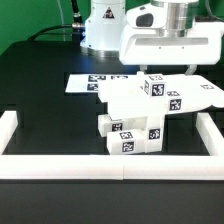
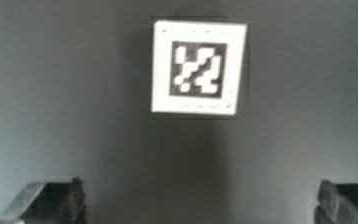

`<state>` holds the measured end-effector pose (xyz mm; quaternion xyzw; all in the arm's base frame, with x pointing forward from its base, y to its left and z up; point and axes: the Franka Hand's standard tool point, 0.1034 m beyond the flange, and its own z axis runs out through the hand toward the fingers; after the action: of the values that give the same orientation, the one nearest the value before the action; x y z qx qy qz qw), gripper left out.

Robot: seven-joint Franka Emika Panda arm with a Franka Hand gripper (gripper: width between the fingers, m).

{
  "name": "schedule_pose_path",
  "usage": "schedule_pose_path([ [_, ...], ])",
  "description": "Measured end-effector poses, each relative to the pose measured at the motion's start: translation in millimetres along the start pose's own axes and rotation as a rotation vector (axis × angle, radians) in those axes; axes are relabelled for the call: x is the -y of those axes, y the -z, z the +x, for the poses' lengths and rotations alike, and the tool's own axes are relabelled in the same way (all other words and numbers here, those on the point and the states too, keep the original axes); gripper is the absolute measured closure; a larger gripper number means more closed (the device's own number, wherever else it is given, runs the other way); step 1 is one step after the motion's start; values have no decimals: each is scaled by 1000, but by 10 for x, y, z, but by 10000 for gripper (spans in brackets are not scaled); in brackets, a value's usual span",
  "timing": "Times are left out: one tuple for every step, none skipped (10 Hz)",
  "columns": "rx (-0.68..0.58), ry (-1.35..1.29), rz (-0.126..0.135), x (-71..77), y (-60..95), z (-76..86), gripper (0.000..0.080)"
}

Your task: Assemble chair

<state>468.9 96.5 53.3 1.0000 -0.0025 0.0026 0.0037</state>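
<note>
- Hanging above the table, the gripper (image 2: 201,200) has its jaws spread wide with nothing between them; in the wrist view the two dark fingertips (image 2: 51,200) show at the frame's edges, well apart.
- Between those fingertips the wrist camera sees only dark tabletop and one white tagged block (image 2: 199,69), lying clear of the fingers and untouched.
- From outside, the arm's white wrist housing (image 1: 165,45) sits high over the work, upright, near the exterior view's right, its fingers hidden behind the parts.
- Just below stands the chair (image 1: 140,115), a partly joined stack of white blocky pieces with black-and-white tags, a flat seat slab (image 1: 185,97) jutting toward the exterior view's right.
- Behind it, the marker board (image 1: 88,84) lies flat on the black table (image 1: 40,110).
- White border rails (image 1: 100,165) fence the table's front and sides, well apart from the arm.
</note>
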Motion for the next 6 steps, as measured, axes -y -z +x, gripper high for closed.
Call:
schedule_pose_path([
  [2, -6, 1, -5, -7, -6, 150],
  [2, -5, 1, -7, -7, -5, 150],
  [2, -5, 1, -7, -7, -5, 150],
  [2, -5, 1, -8, -7, -5, 150],
  [2, -5, 1, -8, -7, -5, 150],
  [2, -5, 1, -8, -9, -6, 150],
])
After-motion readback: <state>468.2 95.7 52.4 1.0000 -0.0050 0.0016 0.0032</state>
